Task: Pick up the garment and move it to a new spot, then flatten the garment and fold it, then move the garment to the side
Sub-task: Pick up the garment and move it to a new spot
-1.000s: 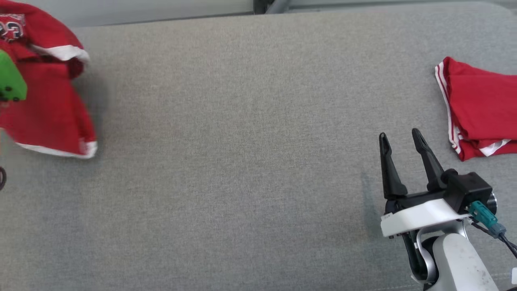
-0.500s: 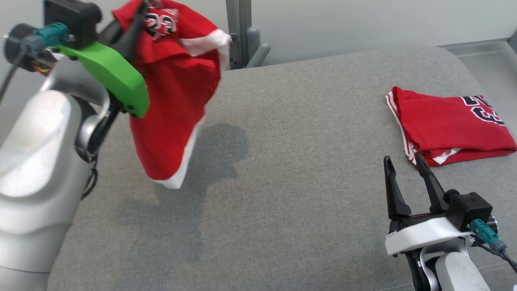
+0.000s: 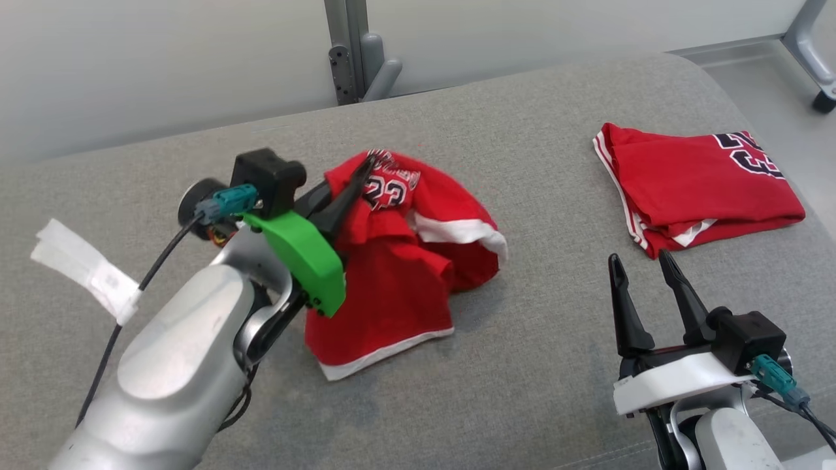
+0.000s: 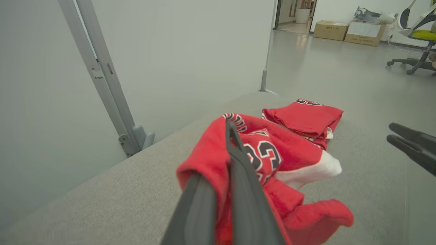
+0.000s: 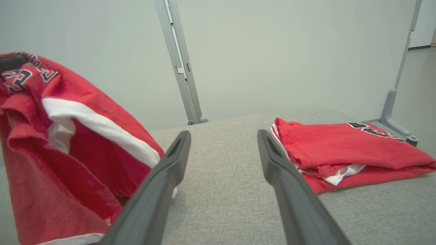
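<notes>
Left gripper (image 3: 363, 173): pinched shut on a bunched fold of the red jersey (image 3: 392, 287), right beside its printed number.
Red jersey: left of centre on the grey cushion (image 3: 522, 365), top held up, white-edged hem slumped on the cloth.
Handling: looks light and limp, likely to sag and bunch from one pinch; thin cloth could slide out of narrow fingers. Better taken at two hem corners, well apart, for spreading flat.
Right gripper (image 3: 640, 256): jaws wide, empty, low near the front edge.
Folded jersey (image 3: 699, 179): far right, well apart.
</notes>
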Motion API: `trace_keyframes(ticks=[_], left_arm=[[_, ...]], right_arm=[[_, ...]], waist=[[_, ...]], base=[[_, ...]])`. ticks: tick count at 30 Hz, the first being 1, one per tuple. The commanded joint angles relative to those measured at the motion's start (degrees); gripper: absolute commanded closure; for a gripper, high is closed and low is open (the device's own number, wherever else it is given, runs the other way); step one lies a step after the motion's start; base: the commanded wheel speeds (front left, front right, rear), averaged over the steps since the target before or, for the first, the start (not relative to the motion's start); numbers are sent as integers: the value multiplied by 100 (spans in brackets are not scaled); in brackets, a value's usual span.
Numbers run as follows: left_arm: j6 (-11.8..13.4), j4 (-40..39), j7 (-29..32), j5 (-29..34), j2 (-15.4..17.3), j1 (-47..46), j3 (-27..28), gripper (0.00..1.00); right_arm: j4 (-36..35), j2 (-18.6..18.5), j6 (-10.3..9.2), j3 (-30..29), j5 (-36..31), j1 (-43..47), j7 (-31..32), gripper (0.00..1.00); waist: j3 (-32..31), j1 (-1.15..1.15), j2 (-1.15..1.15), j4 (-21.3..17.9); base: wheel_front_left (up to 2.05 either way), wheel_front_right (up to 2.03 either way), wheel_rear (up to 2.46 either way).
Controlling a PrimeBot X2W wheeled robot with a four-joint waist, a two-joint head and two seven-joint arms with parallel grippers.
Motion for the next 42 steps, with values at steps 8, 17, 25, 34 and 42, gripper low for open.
trace_keyframes(ticks=[8,17,25,34,42], left_arm=[[44,1340,-274,-322,430,720,190,100],[143,2260,-810,-515,350,1079,394,0],[238,2874,-1173,-575,137,1066,452,0],[311,2837,-1579,-468,3,1223,551,0],[782,1615,-1659,-124,-51,1931,1361,0]], right_arm=[[-53,-9,-7,-10,21,-44,-23,0],[-50,-9,-7,-57,-50,-106,-23,0],[7,-9,-7,-66,-83,-131,-23,0],[15,-9,-7,-145,-98,-12,-23,0],[-43,-9,-7,-173,-122,78,-23,0]], waist=[[245,0,14,-92],[307,0,14,68],[216,0,14,227],[38,0,14,362],[-106,0,14,455]], base=[[0,0,0],[0,0,0],[0,0,0],[0,0,0],[0,0,0]])
